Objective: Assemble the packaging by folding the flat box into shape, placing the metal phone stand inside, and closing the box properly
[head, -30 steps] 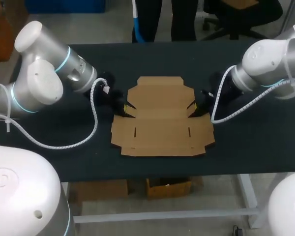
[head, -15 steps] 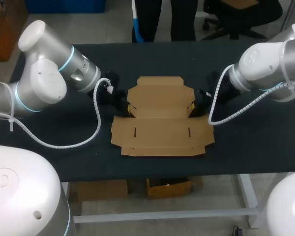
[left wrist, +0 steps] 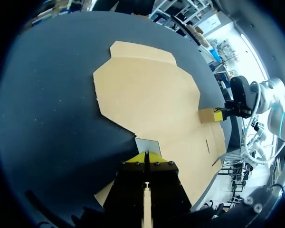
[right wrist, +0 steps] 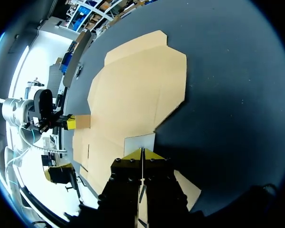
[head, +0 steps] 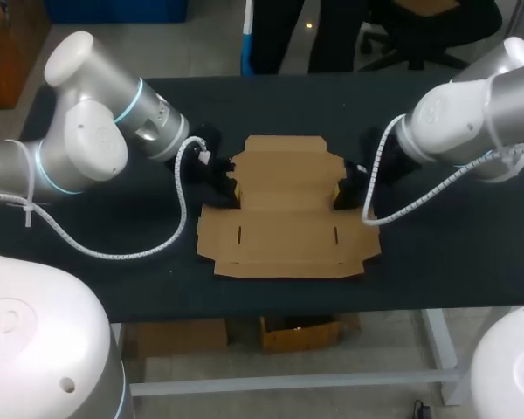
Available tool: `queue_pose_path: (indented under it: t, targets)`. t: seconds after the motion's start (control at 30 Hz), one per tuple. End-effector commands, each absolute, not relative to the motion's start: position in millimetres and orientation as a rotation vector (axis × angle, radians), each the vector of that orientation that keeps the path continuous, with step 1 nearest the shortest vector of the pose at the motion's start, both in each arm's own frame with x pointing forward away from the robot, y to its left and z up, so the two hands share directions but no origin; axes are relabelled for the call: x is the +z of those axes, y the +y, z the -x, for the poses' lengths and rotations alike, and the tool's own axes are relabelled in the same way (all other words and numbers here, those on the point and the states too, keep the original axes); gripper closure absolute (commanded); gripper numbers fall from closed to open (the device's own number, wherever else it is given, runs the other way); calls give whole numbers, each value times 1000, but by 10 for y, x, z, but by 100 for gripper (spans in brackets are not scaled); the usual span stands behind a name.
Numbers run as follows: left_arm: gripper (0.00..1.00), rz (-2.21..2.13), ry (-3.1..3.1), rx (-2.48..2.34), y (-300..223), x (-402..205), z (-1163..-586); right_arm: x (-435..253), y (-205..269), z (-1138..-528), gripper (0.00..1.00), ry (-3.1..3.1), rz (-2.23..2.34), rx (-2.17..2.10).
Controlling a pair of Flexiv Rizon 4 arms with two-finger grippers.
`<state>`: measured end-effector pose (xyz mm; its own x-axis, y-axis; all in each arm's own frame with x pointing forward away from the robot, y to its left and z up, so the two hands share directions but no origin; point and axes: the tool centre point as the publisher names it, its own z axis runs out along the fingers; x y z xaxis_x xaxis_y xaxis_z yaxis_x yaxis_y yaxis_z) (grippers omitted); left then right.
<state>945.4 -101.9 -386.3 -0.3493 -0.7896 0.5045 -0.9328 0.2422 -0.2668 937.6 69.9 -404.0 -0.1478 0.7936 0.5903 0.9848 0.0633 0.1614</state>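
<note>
The flat brown cardboard box (head: 284, 209) lies unfolded in the middle of the black table. My left gripper (head: 233, 189) is shut, its yellow tips against the box's left side, where a small side flap (left wrist: 147, 145) stands up just ahead of them. On the opposite side my right gripper (head: 336, 189) is shut too, and a small side flap (right wrist: 139, 141) is tipped up ahead of its tips. Each wrist view shows the other gripper across the box (left wrist: 152, 99), (right wrist: 133, 85). No metal phone stand is in view.
The dark table (head: 445, 236) stretches bare on both sides of the box. White cables hang from both arms beside the box's left and right edges. The table's front edge runs just below the box's near flap (head: 288, 266).
Both grippers have moved inward, onto the box's side edges. The small side flaps have tipped up. Both stayed shut.
</note>
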Motion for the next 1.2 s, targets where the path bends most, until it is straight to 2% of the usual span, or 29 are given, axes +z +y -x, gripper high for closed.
queue_pose_path:
  t: [0.03, 1.2]
  targets:
    - [100, -1615, -2263, 754, -1074, -3844, -9450, -4038, 735, -9357, 100, -2013, 1794, -757]
    - [100, -1608, -2283, 692, -1305, -3939, -9459, -4128, 916, -9455, 100, -2064, 1777, -672]
